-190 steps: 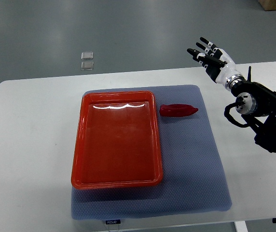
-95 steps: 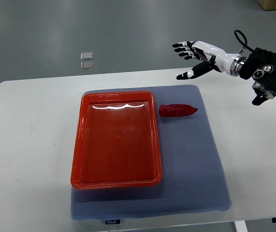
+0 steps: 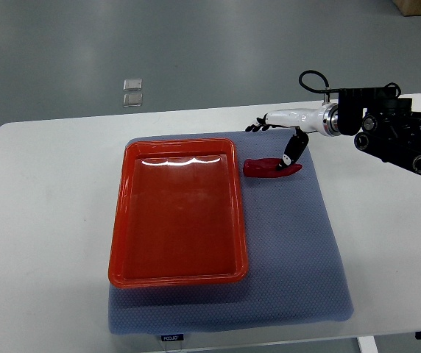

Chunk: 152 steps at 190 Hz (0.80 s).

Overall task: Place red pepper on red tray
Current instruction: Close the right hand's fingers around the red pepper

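Observation:
A red pepper [image 3: 268,168] lies on the blue-grey mat [image 3: 291,243], just right of the red tray's [image 3: 177,213] upper right corner. My right hand [image 3: 277,140] reaches in from the right and hovers right over the pepper, fingers spread. Its thumb tip comes down at the pepper's right end, and the other fingers point left beyond the pepper's far side. It holds nothing. The tray holds nothing. No left arm shows.
The mat lies on a white table [image 3: 41,220], and the tray rests on its left half. Two small clear squares [image 3: 132,93] lie on the grey floor beyond the table. My right forearm [image 3: 394,136] crosses the table's upper right corner.
My right hand has swung left and down from beyond the table's far edge to just above the pepper, turning palm-down. The pepper and tray have not moved.

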Available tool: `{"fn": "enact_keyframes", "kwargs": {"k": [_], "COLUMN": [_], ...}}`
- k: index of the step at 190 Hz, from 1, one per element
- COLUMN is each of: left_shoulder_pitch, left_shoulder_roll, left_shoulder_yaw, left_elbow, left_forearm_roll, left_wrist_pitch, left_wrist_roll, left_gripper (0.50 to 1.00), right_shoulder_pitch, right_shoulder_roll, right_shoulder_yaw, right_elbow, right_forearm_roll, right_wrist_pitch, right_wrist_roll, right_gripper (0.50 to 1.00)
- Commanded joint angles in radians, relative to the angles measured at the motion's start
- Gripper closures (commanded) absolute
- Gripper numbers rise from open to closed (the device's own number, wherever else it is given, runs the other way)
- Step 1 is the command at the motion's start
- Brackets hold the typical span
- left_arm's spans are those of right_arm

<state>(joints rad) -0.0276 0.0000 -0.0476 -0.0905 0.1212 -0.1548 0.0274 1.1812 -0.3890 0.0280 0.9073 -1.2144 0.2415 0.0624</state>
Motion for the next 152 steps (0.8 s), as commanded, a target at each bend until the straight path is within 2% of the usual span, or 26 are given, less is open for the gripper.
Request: {"fn": "enact_keyframes", "kwargs": {"k": [1,25,53,83,152], "left_shoulder_pitch": [0.000,0.000,0.000,0.000,0.000], "left_shoulder_roll": [0.000,0.000,0.000,0.000,0.000], "left_shoulder_yaw": [0.000,0.000,0.000,0.000,0.000], "left_elbow": [0.000,0.000,0.000,0.000,0.000], "left_forearm_roll": [0.000,0.000,0.000,0.000,0.000], "left_wrist_pitch": [0.000,0.000,0.000,0.000,0.000], "left_wrist_roll": [0.000,0.000,0.000,0.000,0.000], "left_gripper": [0.500,0.500,0.500,0.500,0.500], "right_shoulder_pitch": [-0.012,-0.022,-0.046,-0.052,-0.035], "right_shoulder_roll": [0.033,0.041,0.067,0.073,0.094], "right_shoulder_yaw": [-0.007,-0.007,-0.008,-0.007,0.001], "right_elbow": [-0.004,-0.010,-0.010,-0.013,-0.011], "right_forearm_roll": [-0.007,-0.014,-0.017,-0.019,-0.010], "right_wrist_pitch": [-0.002,-0.005,-0.005,-0.007,-0.008], "right_wrist_roll": [-0.078,-0.157,-0.185,-0.300,-0.312], "right_gripper": [0.581,0.583,0.583,0.585,0.589]}}
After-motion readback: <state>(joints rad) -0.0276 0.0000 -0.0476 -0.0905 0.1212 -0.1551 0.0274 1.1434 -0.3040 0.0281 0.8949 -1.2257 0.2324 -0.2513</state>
